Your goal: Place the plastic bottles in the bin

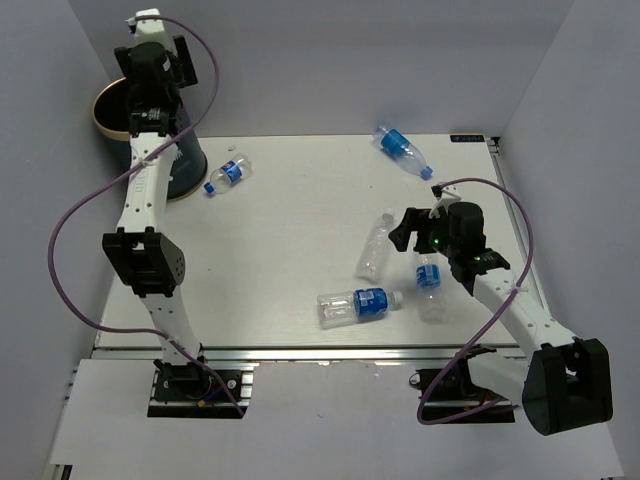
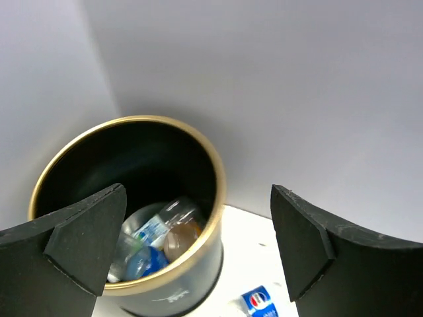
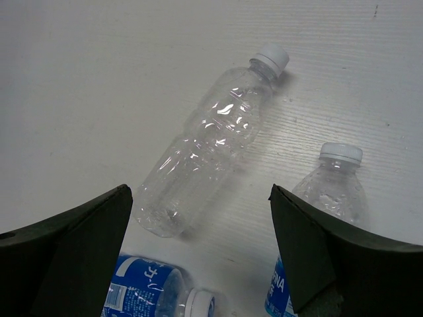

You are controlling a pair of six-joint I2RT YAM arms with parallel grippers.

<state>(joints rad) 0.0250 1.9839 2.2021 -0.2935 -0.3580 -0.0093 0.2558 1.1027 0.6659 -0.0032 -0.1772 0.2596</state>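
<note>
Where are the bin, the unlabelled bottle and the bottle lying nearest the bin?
bin (image 2: 219, 188), left wrist view, gold rim.
unlabelled bottle (image 3: 205, 148), right wrist view, clear body.
bottle nearest the bin (image 1: 229, 175), top view, blue label.

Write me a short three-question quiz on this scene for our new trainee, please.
1. True or false: the left gripper hangs open and empty over the bin.
2. How many plastic bottles lie on the table in the top view? A) three B) five C) eight
3. What colour is the cap of the unlabelled bottle beneath the open right gripper?
Key: 1 true; 2 B; 3 white.
</note>
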